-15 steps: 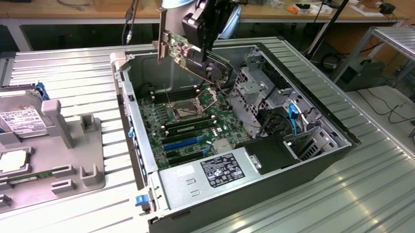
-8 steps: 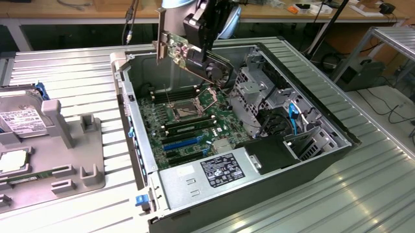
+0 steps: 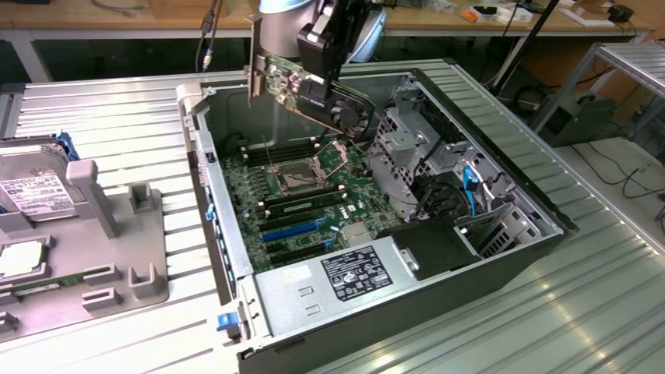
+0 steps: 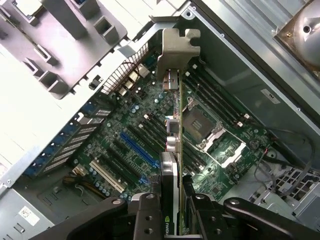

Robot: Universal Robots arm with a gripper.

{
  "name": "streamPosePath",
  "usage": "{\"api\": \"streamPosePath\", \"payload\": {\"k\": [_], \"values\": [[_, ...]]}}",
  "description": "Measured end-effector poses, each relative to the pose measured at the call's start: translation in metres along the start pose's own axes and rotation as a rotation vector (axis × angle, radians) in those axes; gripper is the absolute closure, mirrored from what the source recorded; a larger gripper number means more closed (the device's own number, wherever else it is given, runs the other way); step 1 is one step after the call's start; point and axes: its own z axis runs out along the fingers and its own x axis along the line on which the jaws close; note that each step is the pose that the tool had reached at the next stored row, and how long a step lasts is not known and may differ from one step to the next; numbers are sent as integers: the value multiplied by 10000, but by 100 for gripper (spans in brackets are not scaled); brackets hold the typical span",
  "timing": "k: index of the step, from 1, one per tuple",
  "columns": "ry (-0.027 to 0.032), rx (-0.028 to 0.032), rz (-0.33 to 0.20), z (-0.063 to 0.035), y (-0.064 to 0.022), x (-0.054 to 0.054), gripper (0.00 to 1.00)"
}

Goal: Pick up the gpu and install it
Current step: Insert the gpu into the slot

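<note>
My gripper (image 3: 328, 78) is shut on the gpu (image 3: 291, 82), a green card with a dark face and a silver bracket (image 3: 255, 62) at one end. I hold it on edge in the air over the far part of the open computer case (image 3: 208, 195). In the wrist view the gpu (image 4: 176, 145) runs edge-on away from my gripper (image 4: 172, 212), one dark finger (image 4: 145, 215) on each side and its bracket (image 4: 176, 50) at the far end. Below lies the green motherboard (image 4: 150, 115) with a blue slot (image 4: 137, 147) and the processor socket (image 4: 200, 122). The card hangs clear of the board.
Inside the case sit a silver power supply (image 3: 343, 273), a metal drive cage (image 3: 410, 148) and blue cables (image 3: 469, 187). At the exterior view's left a grey fixture tray (image 3: 104, 234) carries a hard drive (image 3: 31, 191). The case stands on a ribbed metal table (image 3: 582, 312).
</note>
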Motion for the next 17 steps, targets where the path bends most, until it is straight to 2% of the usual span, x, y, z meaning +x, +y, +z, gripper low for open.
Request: {"api": "streamPosePath", "payload": {"k": [17], "values": [[55,-21,-1248,0,0,0,73]]}}
